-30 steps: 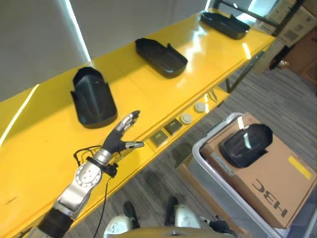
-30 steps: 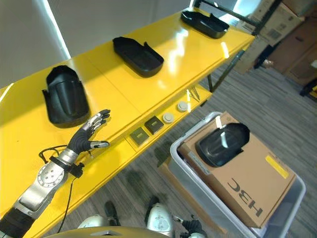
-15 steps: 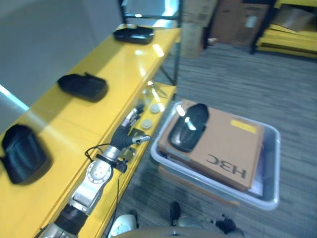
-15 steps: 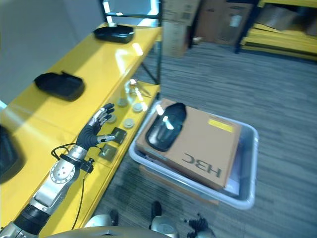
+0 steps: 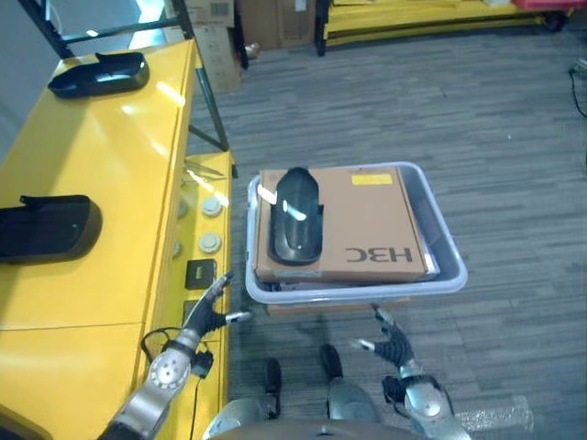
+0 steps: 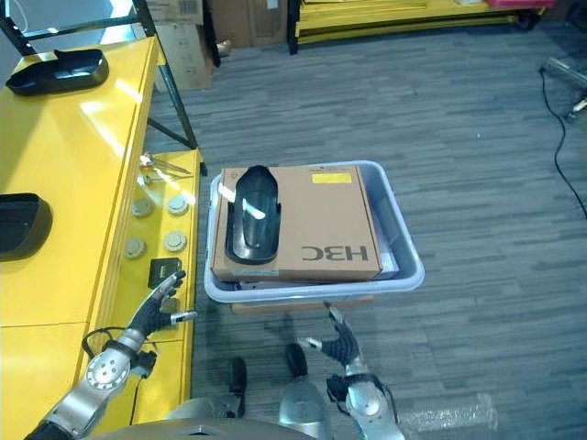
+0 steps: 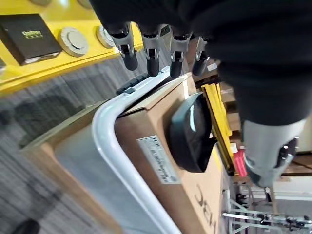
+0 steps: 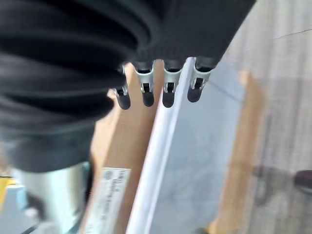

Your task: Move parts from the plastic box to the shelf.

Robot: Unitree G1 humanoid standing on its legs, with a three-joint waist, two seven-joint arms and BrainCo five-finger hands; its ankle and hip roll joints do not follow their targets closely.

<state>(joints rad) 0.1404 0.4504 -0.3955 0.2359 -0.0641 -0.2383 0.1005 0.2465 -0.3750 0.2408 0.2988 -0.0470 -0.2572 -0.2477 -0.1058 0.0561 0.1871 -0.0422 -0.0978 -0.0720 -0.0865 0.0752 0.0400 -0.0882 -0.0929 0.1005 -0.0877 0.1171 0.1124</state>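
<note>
A black curved part (image 5: 295, 215) lies on a brown cardboard box (image 5: 367, 229) inside the clear plastic box (image 5: 358, 289) on the floor. The yellow shelf (image 5: 83, 165) runs along the left and carries three other black parts (image 5: 46, 227) (image 5: 99, 73). My left hand (image 5: 206, 316) is open, low beside the shelf's front ledge and left of the plastic box. In the left wrist view its straight fingers (image 7: 148, 48) point toward the box rim (image 7: 122, 161) and the black part (image 7: 192, 131). My right hand (image 5: 393, 344) is open just in front of the box's near wall, its fingers (image 8: 156, 92) above the rim (image 8: 156, 161).
Small black boxes (image 5: 200, 272) and round discs (image 5: 211, 242) sit on the shelf's lower ledge. A black shelf leg (image 5: 206, 101) stands beyond the box. Cardboard boxes (image 5: 215, 37) and a yellow rack (image 5: 413, 14) are at the back. Grey carpet lies to the right.
The camera has swung from the shelf toward the plastic box. My left hand has dropped from the shelf top to beside the ledge, and my right hand has risen.
</note>
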